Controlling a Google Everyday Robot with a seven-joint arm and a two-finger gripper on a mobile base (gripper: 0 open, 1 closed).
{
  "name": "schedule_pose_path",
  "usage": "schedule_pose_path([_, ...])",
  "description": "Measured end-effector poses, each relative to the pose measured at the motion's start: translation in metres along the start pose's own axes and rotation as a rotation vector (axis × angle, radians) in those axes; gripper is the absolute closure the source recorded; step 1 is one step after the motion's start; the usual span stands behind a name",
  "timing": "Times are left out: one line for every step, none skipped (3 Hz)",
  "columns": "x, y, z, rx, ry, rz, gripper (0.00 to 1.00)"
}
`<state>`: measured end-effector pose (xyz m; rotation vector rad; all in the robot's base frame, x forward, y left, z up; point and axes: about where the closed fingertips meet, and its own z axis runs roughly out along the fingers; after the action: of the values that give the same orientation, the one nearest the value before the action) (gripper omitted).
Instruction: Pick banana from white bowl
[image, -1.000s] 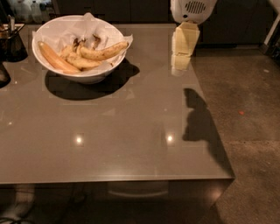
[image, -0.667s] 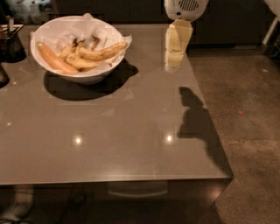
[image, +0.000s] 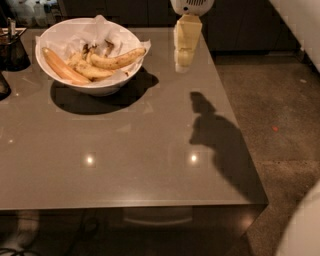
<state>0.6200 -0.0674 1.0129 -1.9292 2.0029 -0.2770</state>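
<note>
The white bowl stands at the far left of the grey table, lined with crumpled white paper. In it lies the long curved yellow banana with brown speckles, its dark tip pointing right. A smooth orange-toned banana lies along the bowl's left side, and shorter spotted bananas lie between them. My gripper hangs from the top edge of the view, to the right of the bowl and above the table's far side, apart from the bowl.
A dark container with utensils stands at the far left edge of the table. The table's right edge borders a speckled floor. A pale part of the robot shows at the bottom right corner.
My gripper has moved left, closer to the bowl. The bowl and the bananas have not moved.
</note>
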Motion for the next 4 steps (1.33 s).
schedule_pose_path([-0.032,-0.027,0.011,0.01,0.004,-0.088,0.0])
schedule_pose_path([-0.054,-0.047,0.014,0.061,0.005,-0.122,0.0])
schedule_pose_path([-0.058,-0.051,0.016,0.076,-0.007,-0.123,0.0])
schedule_pose_path([-0.081,-0.062,0.035,0.039,-0.032,-0.171,0.0])
